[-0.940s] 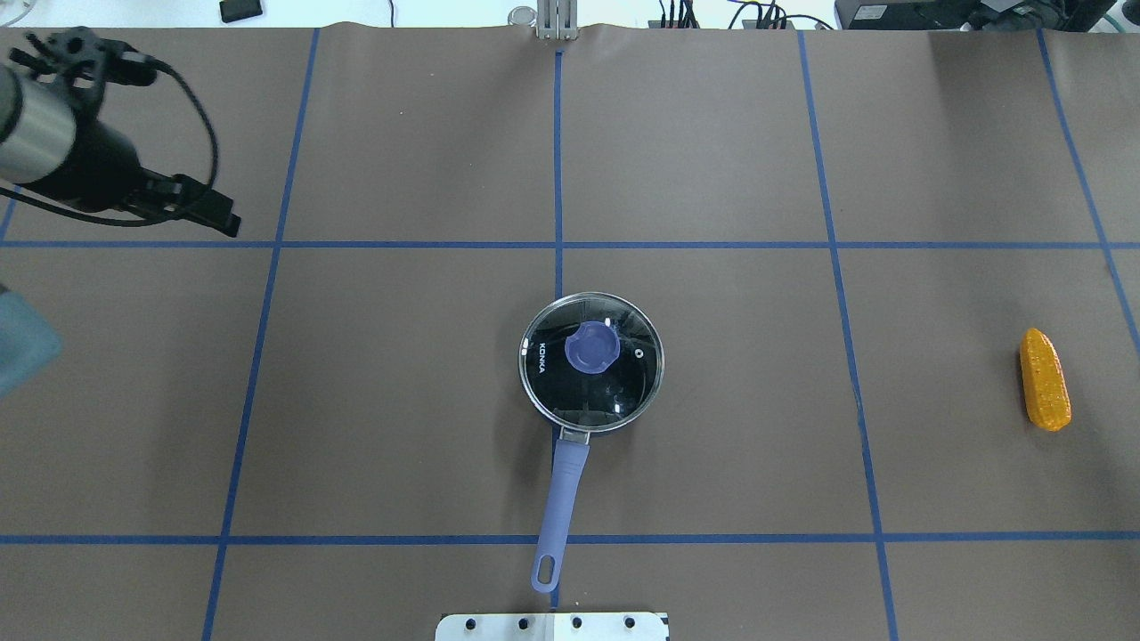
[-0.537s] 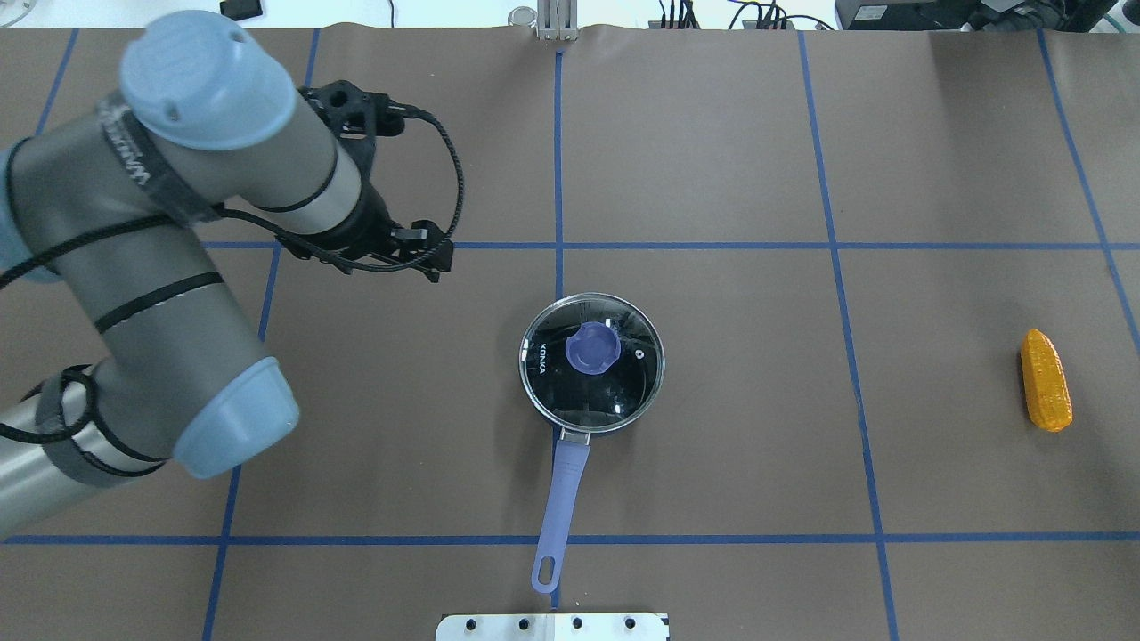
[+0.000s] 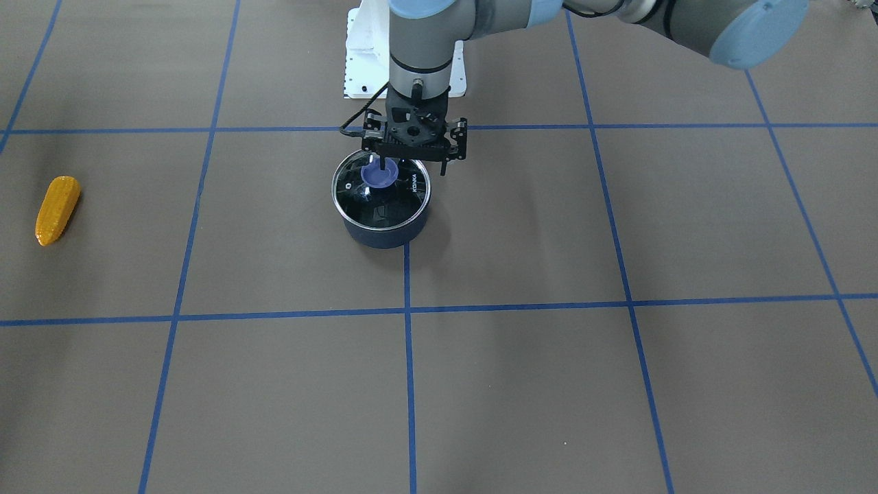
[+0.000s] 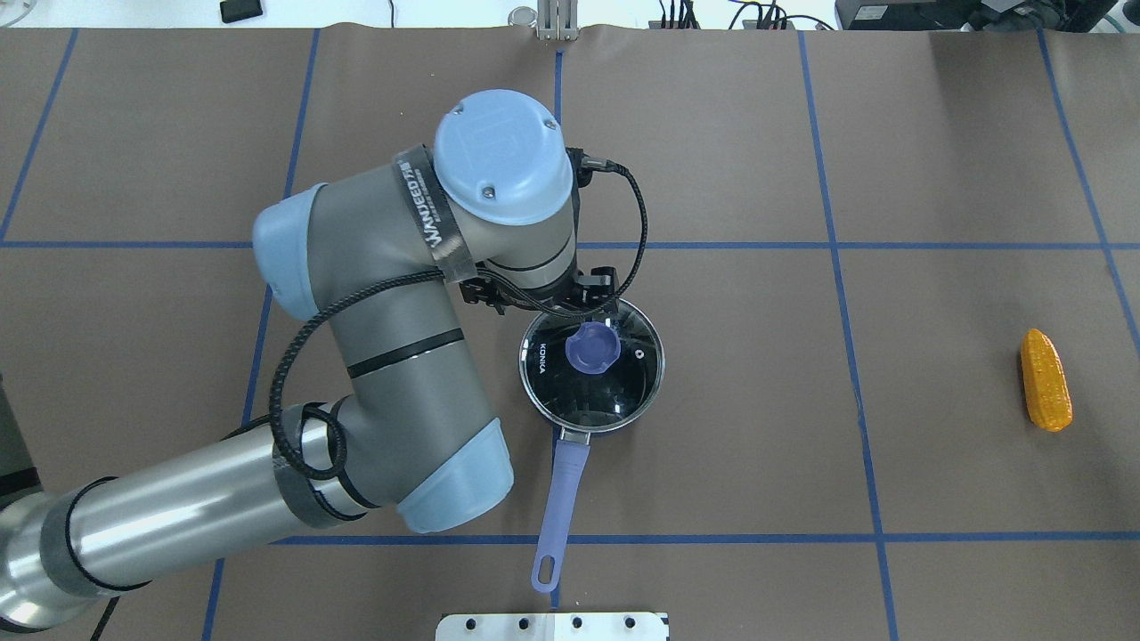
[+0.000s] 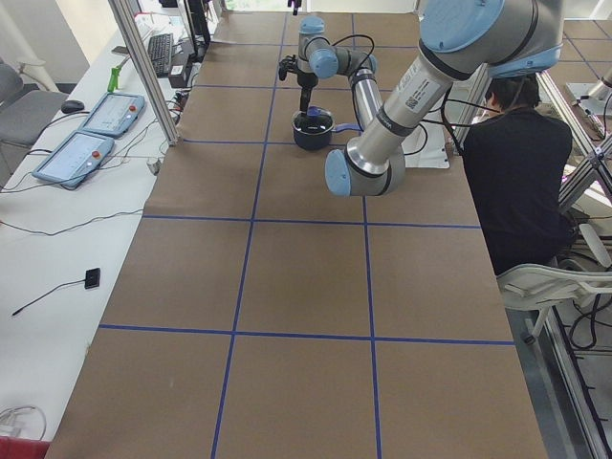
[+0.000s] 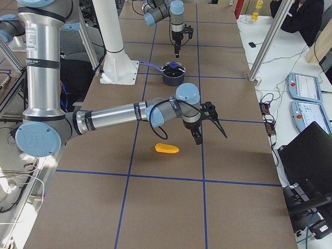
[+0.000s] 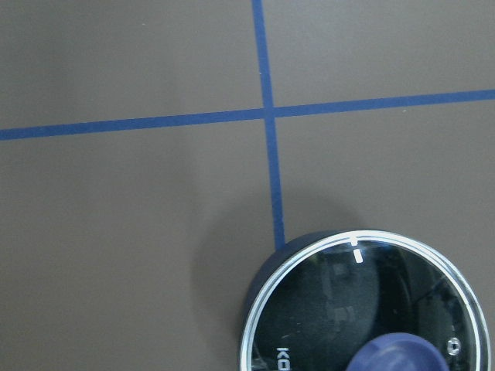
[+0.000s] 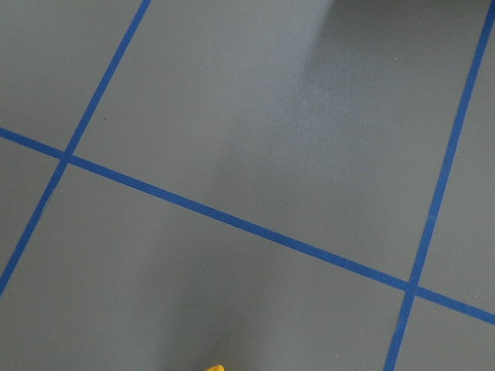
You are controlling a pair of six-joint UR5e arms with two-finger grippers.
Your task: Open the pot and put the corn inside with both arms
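Observation:
The dark pot (image 4: 591,363) stands mid-table with its glass lid (image 3: 381,195) on, blue knob (image 4: 591,348) on top and blue handle (image 4: 563,499) toward the robot. My left gripper (image 3: 413,167) hangs open above the lid's far rim, one finger (image 3: 381,165) close by the knob. It is mostly hidden under the wrist in the overhead view (image 4: 543,307). The left wrist view shows the lid (image 7: 363,309). The orange-yellow corn (image 4: 1045,380) lies far right, alone. My right gripper (image 6: 207,132) shows only in the exterior right view, near the corn (image 6: 167,148); it is open.
Blue tape lines grid the brown table. The white robot base plate (image 4: 552,626) sits at the near edge behind the pot handle. A seated operator (image 5: 516,172) is beside the table. Control pendants (image 5: 96,124) lie on a side bench.
My left arm has swung in from the far left of the table to above the pot. The pot, lid and corn have not moved.

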